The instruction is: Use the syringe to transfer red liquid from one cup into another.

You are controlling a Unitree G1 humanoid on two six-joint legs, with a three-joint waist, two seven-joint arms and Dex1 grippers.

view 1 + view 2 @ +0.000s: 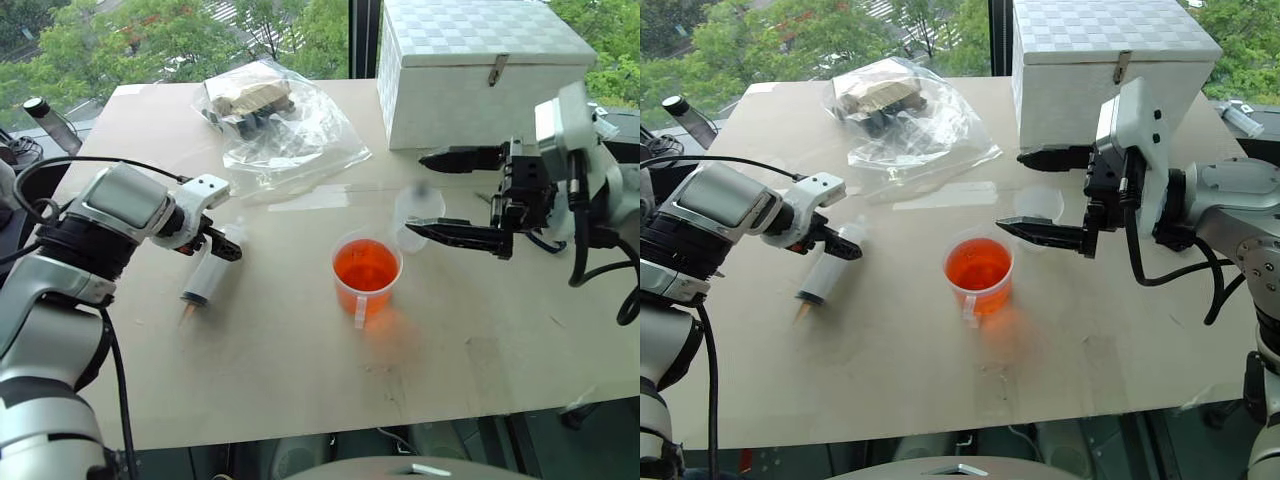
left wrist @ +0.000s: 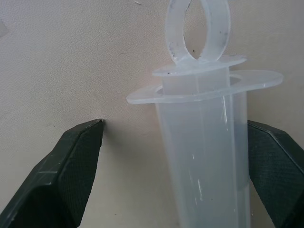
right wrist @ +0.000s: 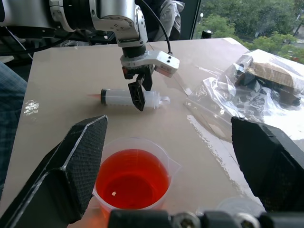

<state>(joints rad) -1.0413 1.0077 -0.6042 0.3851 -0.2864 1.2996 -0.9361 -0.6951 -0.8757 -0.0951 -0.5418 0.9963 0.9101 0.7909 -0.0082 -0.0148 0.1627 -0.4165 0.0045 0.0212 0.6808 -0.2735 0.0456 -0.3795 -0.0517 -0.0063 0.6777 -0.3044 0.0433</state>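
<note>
While seen from the head, lying flat on the bench (image 1: 300, 380): the syringe (image 1: 205, 277), well left of the beaker (image 1: 366, 275) of red liquid (image 1: 365, 266), orange tip nearest the bench's front edge. Straddling its plunger end with fingers spread, not clamped: left tool (image 1: 222, 240). Just behind-right of the beaker: small colourless cup (image 1: 418, 212). Hovering wide open, right of the beaker: right tool (image 1: 430, 195). Behind the beaker: plastic bag (image 1: 275, 120) and white box (image 1: 485, 65).

From the left wrist: barrel between both pads, one finger (image 2: 273, 166) close beside it, the other apart.

From the right wrist: beaker between spread fingers, syringe beyond under the left tool.
</note>
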